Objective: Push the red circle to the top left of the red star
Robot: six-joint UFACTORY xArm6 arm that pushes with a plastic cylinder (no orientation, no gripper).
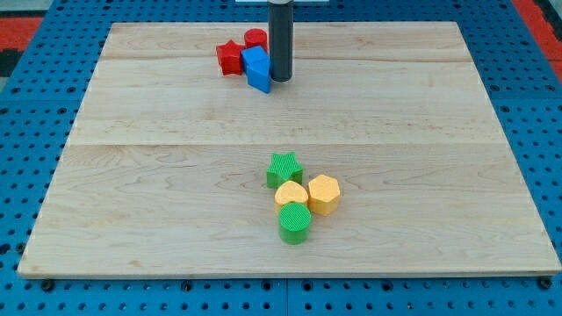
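Our rod is cut off by the view's top edge, so we see only its lower length; our tip [280,79] sits on the bench [158,175] just right of the blue block [257,69], close enough that we cannot tell whether they touch. The tool is a plain rod with nothing to open or close, and it holds nothing.

The red circle [255,39] is near the bench's top edge, left of the rod. Its lower part is hidden behind the blue block and only its top face and a little of its side show. The red star [231,57] lies just to its lower left, touching or nearly so; the star's right points are covered by the blue block, which presses against both red pieces. So the circle is at the star's upper right, with the blue block between these two and our tip.

Well apart, toward the view's bottom, a second cluster sits packed together: a green star [284,168], a yellow heart [291,194] below it, a yellow hexagon [323,193] to the right, and a green cylinder [294,224] lowest. Blue pegboard [35,149] surrounds the bench.
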